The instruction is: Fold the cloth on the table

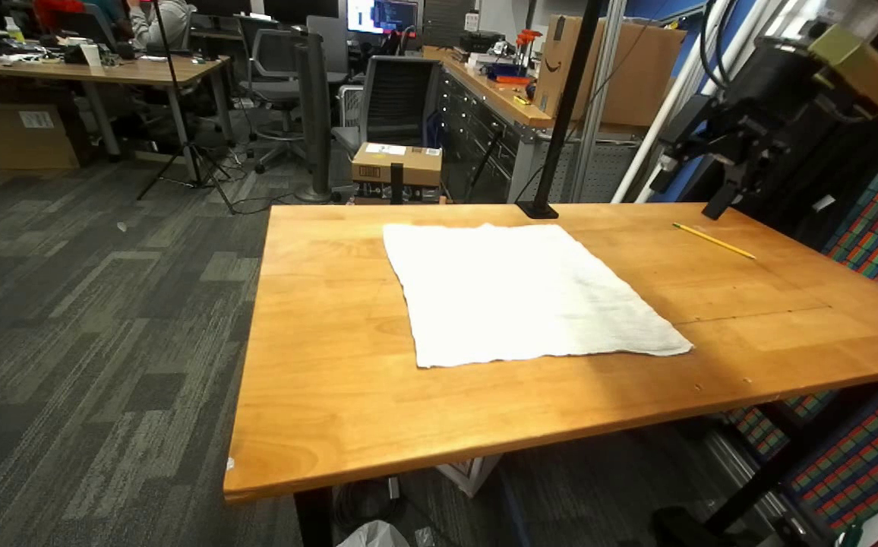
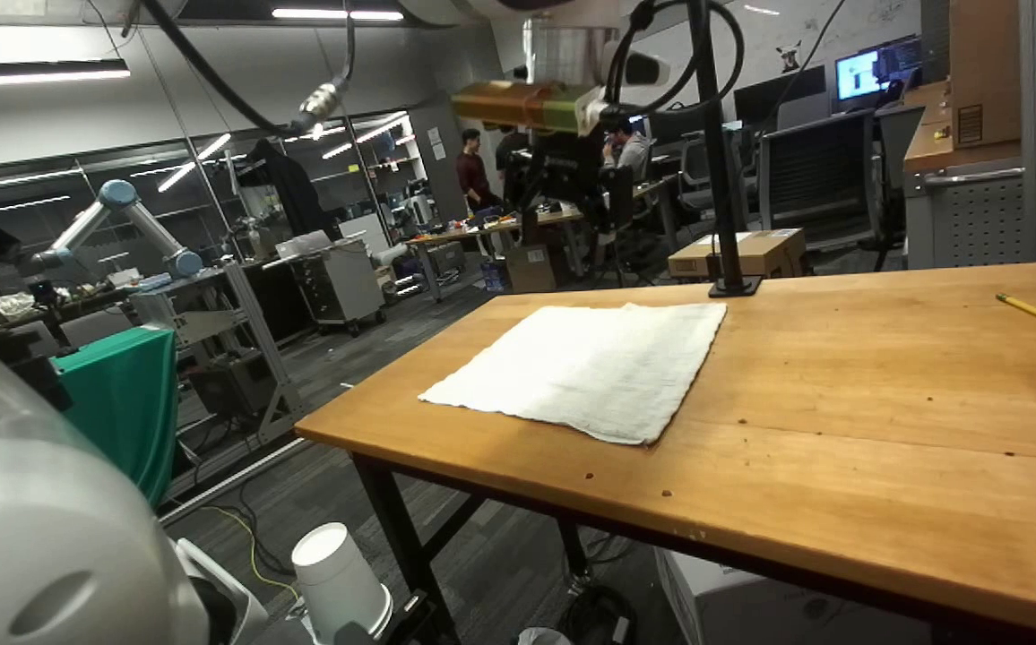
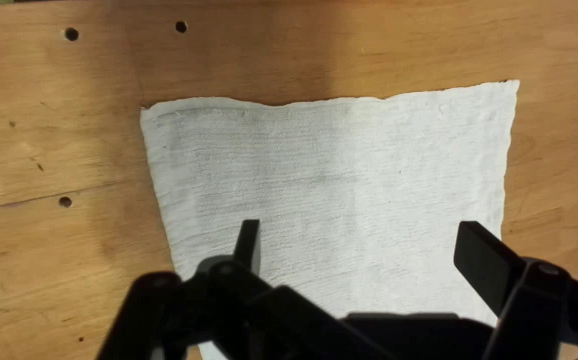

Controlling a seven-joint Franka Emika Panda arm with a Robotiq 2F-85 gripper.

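A white cloth [image 1: 515, 296] lies flat and spread out on the wooden table [image 1: 317, 425]. It also lies flat in the other camera's exterior view [image 2: 581, 367] and in the wrist view [image 3: 339, 170]. Its edges are slightly wavy and no fold shows. My gripper [image 3: 359, 224] is open, with its two black fingers wide apart and nothing between them. In both exterior views the gripper [image 1: 691, 194] [image 2: 568, 231] hangs in the air, well above the table and apart from the cloth. In the wrist view the fingers and gripper body hide the cloth's lower part.
A yellow pencil [image 1: 714, 241] lies on the table beside the cloth. A black post [image 1: 538, 210] stands at the table's edge near the cloth, and it also shows in an exterior view [image 2: 724, 179]. Small dark holes [image 3: 71, 34] mark the tabletop.
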